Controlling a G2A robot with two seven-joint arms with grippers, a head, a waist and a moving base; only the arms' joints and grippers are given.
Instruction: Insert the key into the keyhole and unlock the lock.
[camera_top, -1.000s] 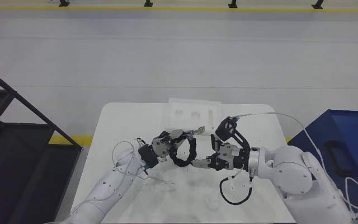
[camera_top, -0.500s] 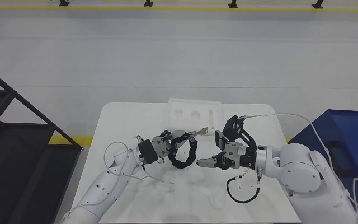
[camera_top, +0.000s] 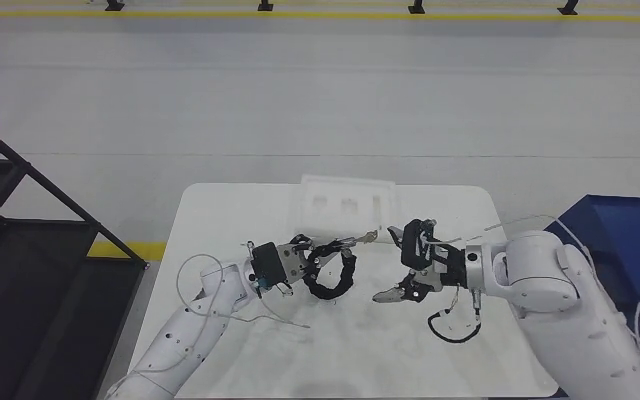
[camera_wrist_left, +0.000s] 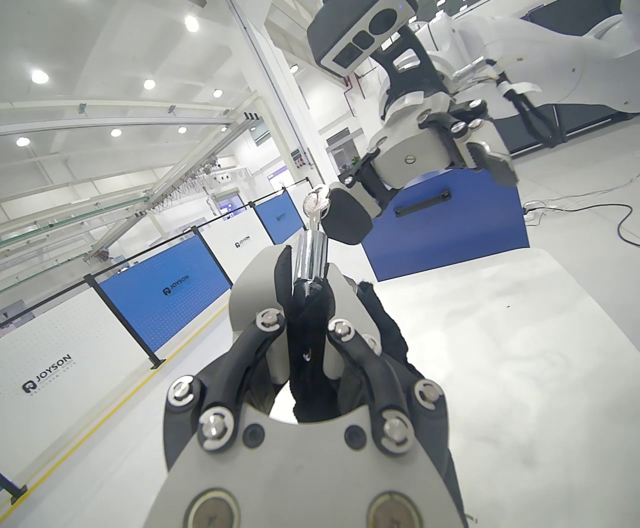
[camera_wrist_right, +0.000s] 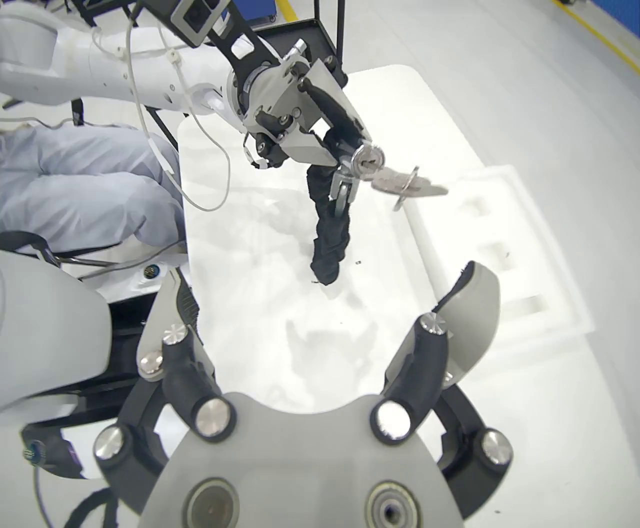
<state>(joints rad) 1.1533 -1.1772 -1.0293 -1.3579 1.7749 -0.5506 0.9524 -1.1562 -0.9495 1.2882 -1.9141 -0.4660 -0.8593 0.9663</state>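
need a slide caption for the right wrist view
The left gripper holds the cable lock with the key in its keyhole; the open right gripper hangs apart over the white table.

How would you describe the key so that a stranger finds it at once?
Above the white table, the left gripper is shut on a black cable lock. From the end of its shiny silver cylinder a flat silver key sticks out. Unlike the round cylinder, it is thin and carries a wire ring.

A white table (camera_top: 220, 230) with round corners sits in the lower middle of the top view, and a flat white tray (camera_top: 345, 184) with little square dips lies on it at the middle of its upper edge.
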